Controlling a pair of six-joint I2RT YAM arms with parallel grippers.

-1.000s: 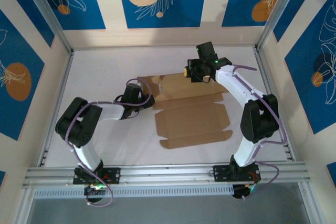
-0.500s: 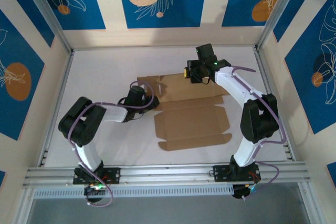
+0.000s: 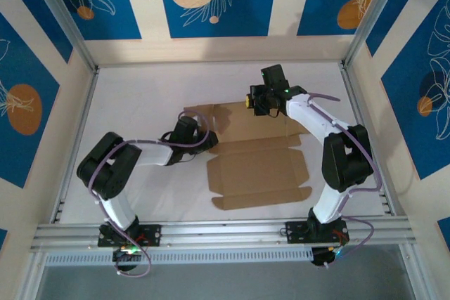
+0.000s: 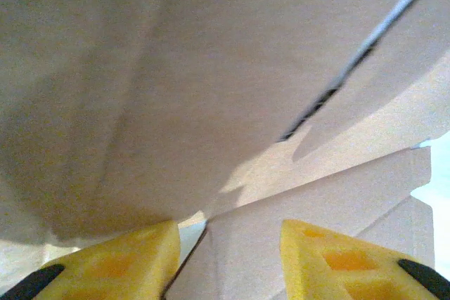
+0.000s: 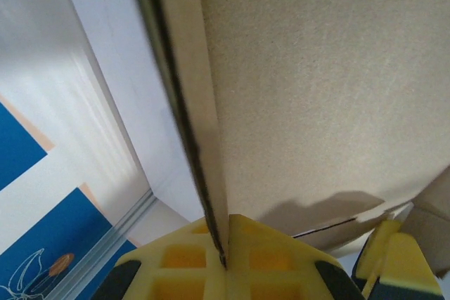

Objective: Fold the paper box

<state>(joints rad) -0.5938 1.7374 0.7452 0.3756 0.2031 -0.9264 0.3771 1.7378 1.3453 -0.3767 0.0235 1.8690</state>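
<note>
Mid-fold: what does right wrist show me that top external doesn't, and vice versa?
Right wrist adds the grip itself: the right gripper closed on a thin edge of the paper box, cardboard pinched between yellow fingers. Top external adds layout: the sheet spread on the table, near panel flat, left gripper at its left edge. Both show the right gripper on the brown cardboard.

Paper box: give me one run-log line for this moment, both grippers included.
paper box: unfolded sheet | right gripper: shut on far edge | left gripper: open at left flap
</note>
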